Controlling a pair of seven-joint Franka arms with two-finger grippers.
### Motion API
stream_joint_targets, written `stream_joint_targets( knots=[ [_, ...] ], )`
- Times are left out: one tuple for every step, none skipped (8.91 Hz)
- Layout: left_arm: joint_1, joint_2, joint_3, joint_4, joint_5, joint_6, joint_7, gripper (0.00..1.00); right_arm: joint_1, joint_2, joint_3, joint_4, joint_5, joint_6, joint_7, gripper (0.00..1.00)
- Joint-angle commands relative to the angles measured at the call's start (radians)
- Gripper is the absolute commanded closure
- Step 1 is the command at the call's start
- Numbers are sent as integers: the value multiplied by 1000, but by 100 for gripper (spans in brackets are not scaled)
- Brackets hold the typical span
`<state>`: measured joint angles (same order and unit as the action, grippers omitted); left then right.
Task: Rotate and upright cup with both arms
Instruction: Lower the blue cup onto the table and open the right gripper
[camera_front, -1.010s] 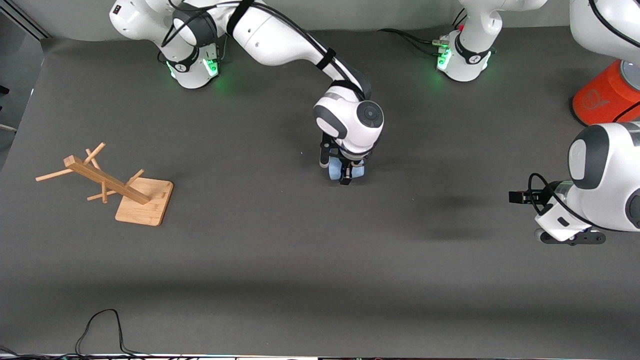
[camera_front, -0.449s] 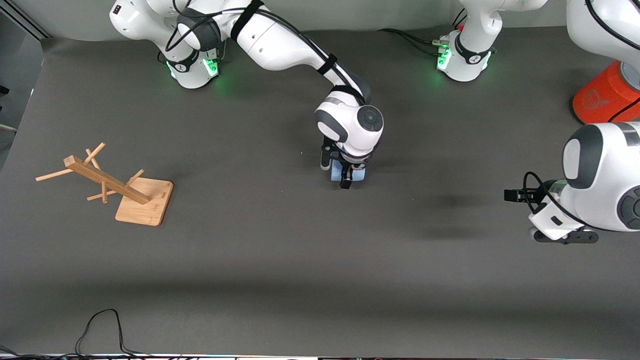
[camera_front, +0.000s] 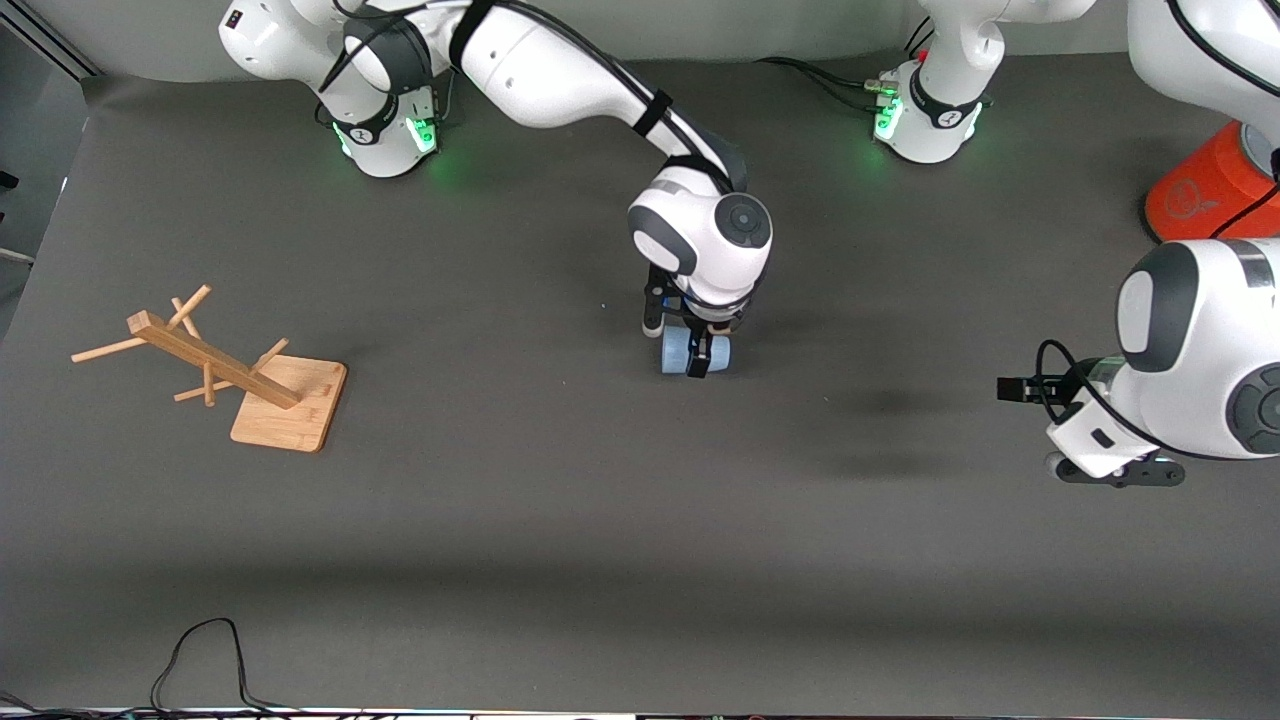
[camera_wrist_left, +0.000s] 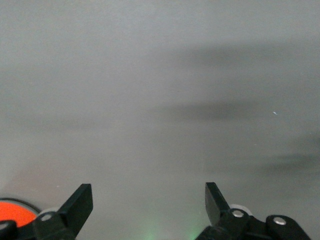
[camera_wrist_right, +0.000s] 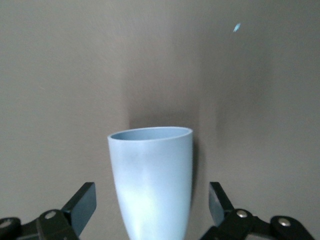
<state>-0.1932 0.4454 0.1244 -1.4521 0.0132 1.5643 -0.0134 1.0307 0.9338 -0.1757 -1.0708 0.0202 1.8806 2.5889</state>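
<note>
The pale blue cup (camera_front: 677, 352) lies on its side on the dark mat near the table's middle. In the right wrist view the cup (camera_wrist_right: 150, 160) has its narrow base between the fingers and its rim pointing away. My right gripper (camera_front: 697, 350) hangs low over it, open. Its fingers (camera_wrist_right: 82, 202) stand apart from the cup on both sides. My left gripper (camera_front: 1115, 472) waits above the mat at the left arm's end of the table. It is open with only bare mat between the fingertips (camera_wrist_left: 82, 197).
A wooden peg rack (camera_front: 240, 375) stands upright on its base at the right arm's end. A large orange-red cylinder (camera_front: 1215, 185) stands near the left arm's base, and its edge (camera_wrist_left: 15, 210) shows in the left wrist view. A black cable (camera_front: 200, 650) lies by the front edge.
My right gripper has opened and let go of the cup, which now rests on the mat. The right hand has lifted slightly. The left arm has drifted a little toward the middle.
</note>
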Motion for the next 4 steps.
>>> stream_joint_targets(
  knots=[
    [-34, -48, 3, 9, -15, -47, -26, 0, -56, -171, 5, -29, 67, -162, -172, 0],
    [-44, -66, 3, 9, -19, -53, -29, 0, -81, -232, 1, -35, 70, -235, -293, 0],
    [-64, -70, 3, 9, -19, -50, -30, 0, -110, -297, -4, -43, 70, -317, -428, 0],
    [-84, -74, 0, 9, -21, -41, -25, 2, -148, -350, -7, -52, 67, -381, -555, 0]
  ],
)
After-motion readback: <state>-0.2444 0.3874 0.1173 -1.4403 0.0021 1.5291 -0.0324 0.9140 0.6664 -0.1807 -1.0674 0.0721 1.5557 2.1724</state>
